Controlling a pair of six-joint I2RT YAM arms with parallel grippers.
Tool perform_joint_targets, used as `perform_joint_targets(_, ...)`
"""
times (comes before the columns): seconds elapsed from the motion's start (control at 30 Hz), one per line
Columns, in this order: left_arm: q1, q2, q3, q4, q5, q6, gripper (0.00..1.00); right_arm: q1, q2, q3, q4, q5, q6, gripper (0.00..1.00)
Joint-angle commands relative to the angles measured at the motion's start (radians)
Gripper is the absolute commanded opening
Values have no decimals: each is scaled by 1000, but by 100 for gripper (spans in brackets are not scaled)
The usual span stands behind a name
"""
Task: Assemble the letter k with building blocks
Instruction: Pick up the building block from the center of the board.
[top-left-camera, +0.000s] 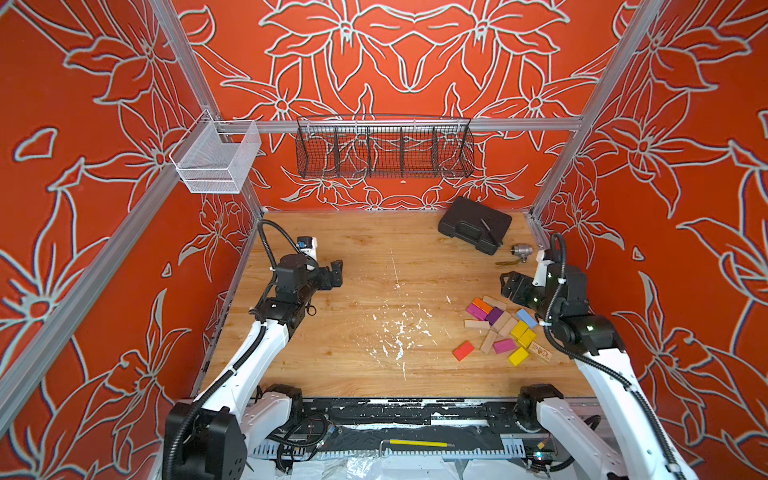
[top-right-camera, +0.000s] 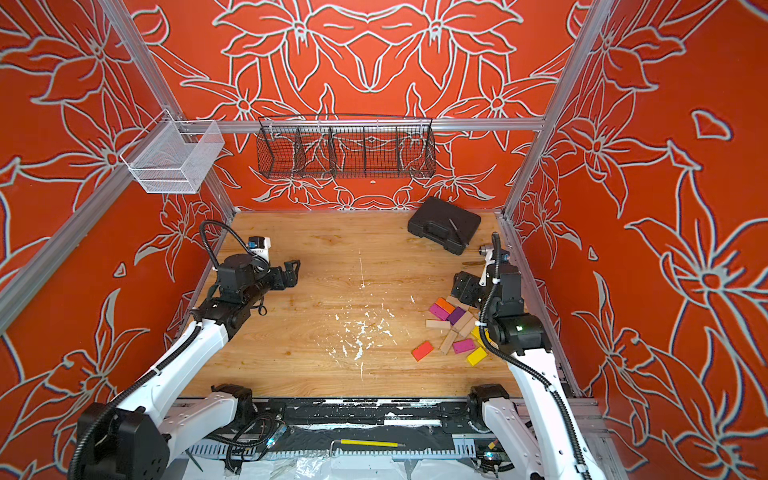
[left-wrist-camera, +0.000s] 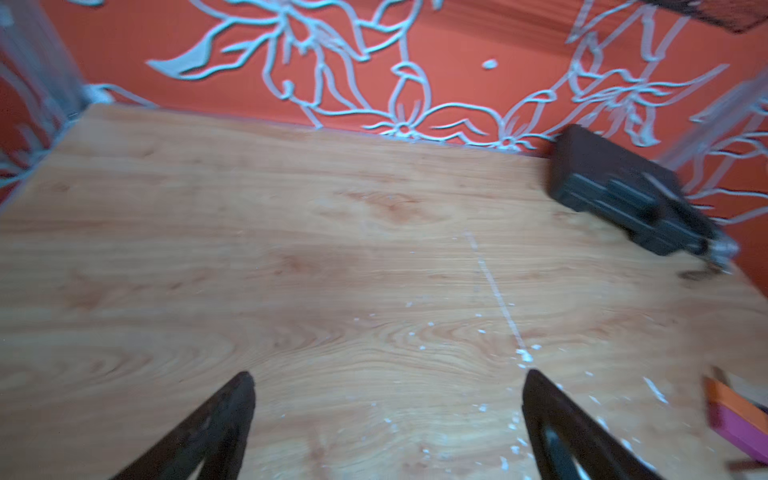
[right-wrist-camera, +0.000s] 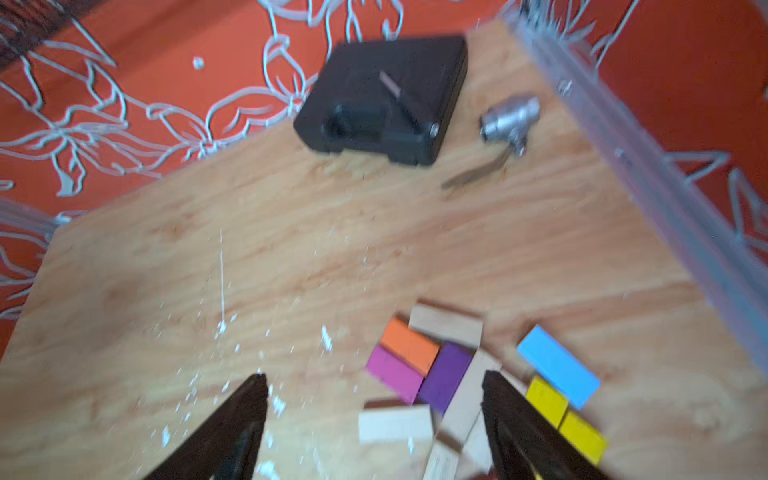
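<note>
The building blocks lie in a loose pile at the right of the wooden table (top-left-camera: 353, 249) in both top views: orange (top-left-camera: 482, 305), magenta (top-left-camera: 476, 311), purple (top-left-camera: 493, 316), light blue (top-left-camera: 526, 318), yellow (top-left-camera: 519, 329), plain wood (top-left-camera: 477, 324) and a printed one (top-left-camera: 540, 352). A red block (top-right-camera: 422, 350) lies apart at the front. My right gripper (top-left-camera: 507, 286) hovers just behind the pile, open; in its wrist view the right gripper (right-wrist-camera: 374, 376) frames a plain wood block (right-wrist-camera: 395, 424) without touching it. My left gripper (top-left-camera: 334, 270) is open over bare table at the left, seen as empty fingers (left-wrist-camera: 232, 415).
A big black plastic case (top-left-camera: 473, 224) lies at the back right with a small silver metal fitting (top-left-camera: 521, 251) beside it. A black wire basket (top-left-camera: 384, 145) and a white mesh basket (top-left-camera: 216, 156) hang on the rail. White flecks (top-left-camera: 399, 332) mark the table's middle.
</note>
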Motion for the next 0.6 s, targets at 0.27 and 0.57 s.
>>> perform_joint_targets(0.27, -315, 36, 192, -283, 405, 385, 97, 21, 156, 29, -399, -72, 124, 58)
perform_joint_targets(0.57, -535, -39, 118, -365, 514, 661, 97, 56, 235, -69, -313, -23, 155, 41)
